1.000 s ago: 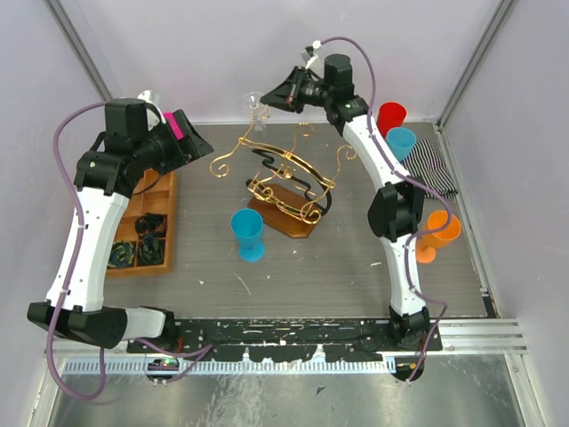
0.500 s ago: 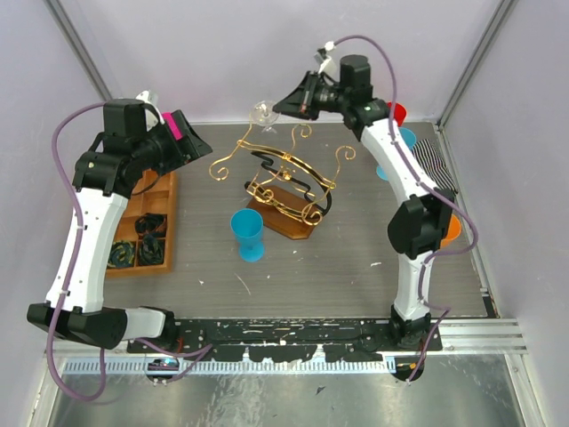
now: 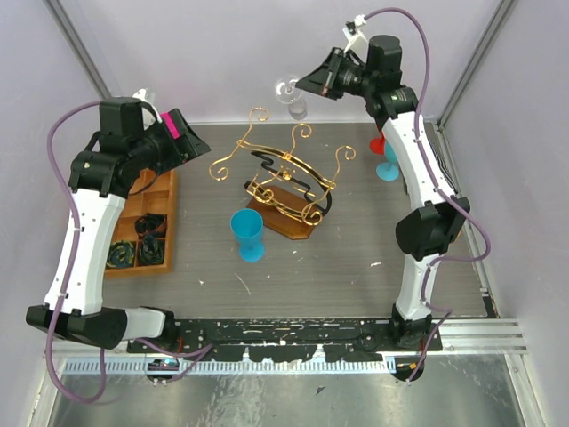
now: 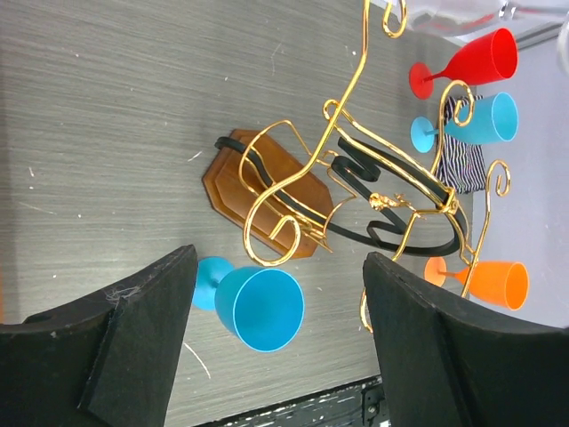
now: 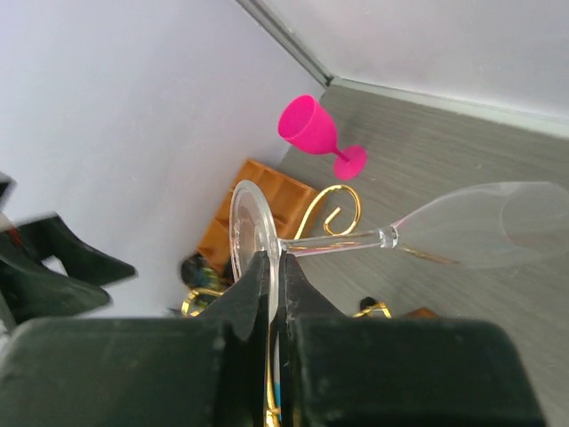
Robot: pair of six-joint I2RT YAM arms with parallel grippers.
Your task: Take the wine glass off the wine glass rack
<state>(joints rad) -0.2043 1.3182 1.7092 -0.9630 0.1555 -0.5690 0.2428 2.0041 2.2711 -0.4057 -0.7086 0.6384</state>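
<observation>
The clear wine glass (image 3: 292,96) hangs in the air behind the wine glass rack (image 3: 283,182), apart from its gold wire arms. My right gripper (image 3: 311,87) is shut on the rim of the glass's round foot. In the right wrist view the gripper (image 5: 274,260) pinches the foot, and the wine glass (image 5: 347,240) lies sideways with its bowl to the right, above a gold scroll of the rack (image 5: 333,209). My left gripper (image 3: 191,142) stays open and empty at the left, above the table; its wrist view looks down on the rack (image 4: 356,178) from between the left gripper (image 4: 280,256) fingers.
A blue cup (image 3: 248,233) stands in front of the rack's wooden base. An orange compartment tray (image 3: 147,222) lies at the left. A red cup (image 3: 377,144) and a light blue cup (image 3: 389,169) sit at the right. A pink cup (image 5: 313,127) stands near the back wall.
My right arm has carried the wine glass up and to the right, away from the rack's upper arm. The left arm has barely moved.
</observation>
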